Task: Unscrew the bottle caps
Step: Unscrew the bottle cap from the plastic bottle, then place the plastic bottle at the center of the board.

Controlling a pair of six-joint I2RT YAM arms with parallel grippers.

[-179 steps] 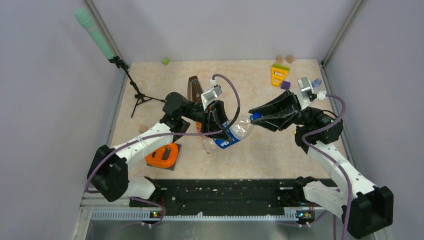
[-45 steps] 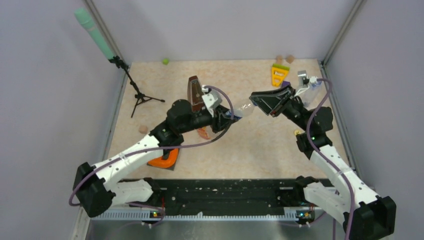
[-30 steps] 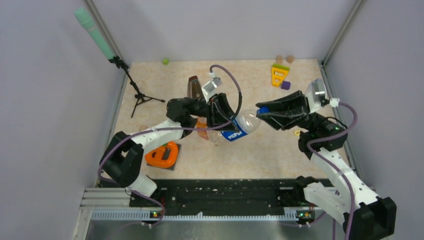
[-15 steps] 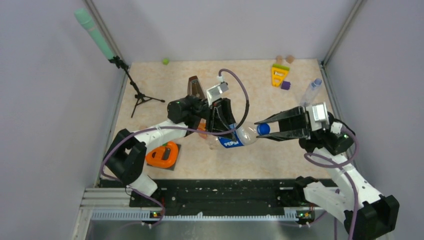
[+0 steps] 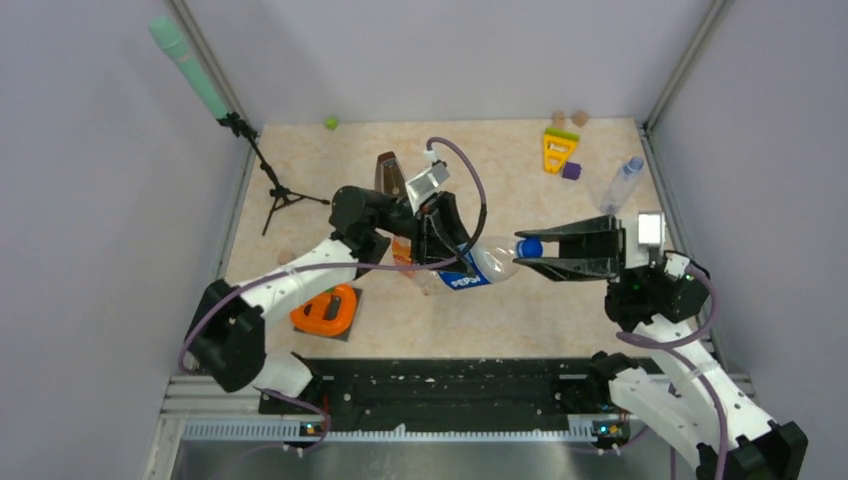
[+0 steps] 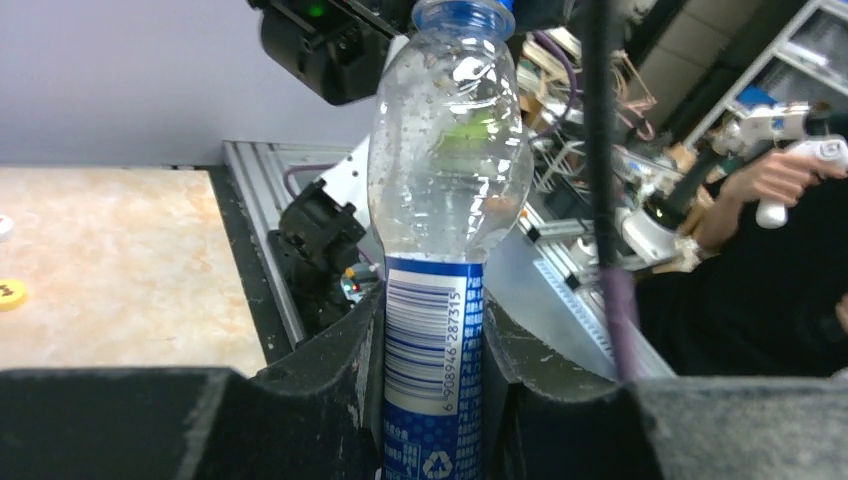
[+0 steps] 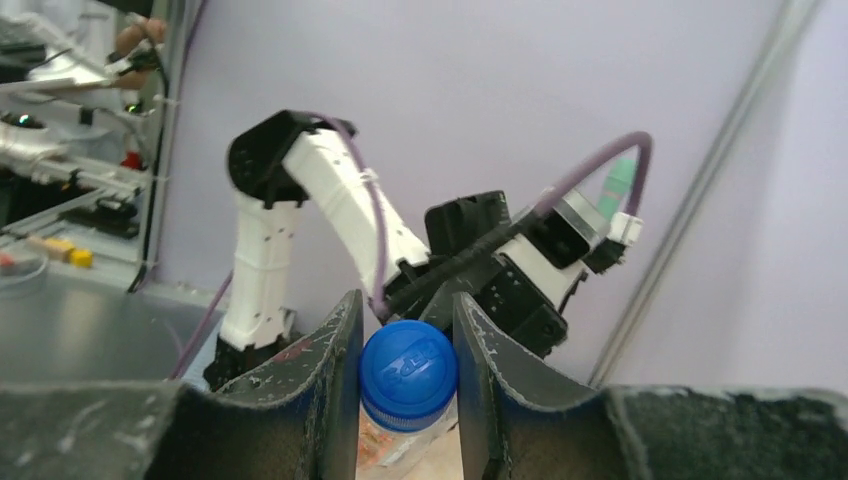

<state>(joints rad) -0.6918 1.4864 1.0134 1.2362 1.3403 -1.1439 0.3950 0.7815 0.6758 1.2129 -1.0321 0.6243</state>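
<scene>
The slim bottle with the blue label (image 5: 478, 268) is held tilted, cap end higher, above the table between both arms. My left gripper (image 5: 447, 252) is shut on its labelled body (image 6: 432, 370); in the left wrist view the clear upper half (image 6: 447, 170) rises from the jaws. My right gripper (image 5: 537, 254) is shut on its blue cap (image 5: 530, 247), and both fingers press the cap's sides (image 7: 408, 368). The slim unlabelled bottle (image 5: 621, 185) lies at the right rear. An orange-tinted bottle (image 5: 401, 252) shows partly behind my left gripper. A small yellow cap (image 6: 10, 294) lies on the table.
A brown metronome (image 5: 387, 176) stands just behind my left wrist. A microphone tripod (image 5: 272, 186) stands at the left. An orange object (image 5: 326, 309) lies near the front left. A yellow toy (image 5: 558, 150), a purple block (image 5: 571, 171) and wooden discs (image 5: 569, 118) sit at the back right.
The right wrist has turned and swung toward the near side while staying on the blue cap. The bottle's neck has come nearer with it. The left gripper keeps its hold.
</scene>
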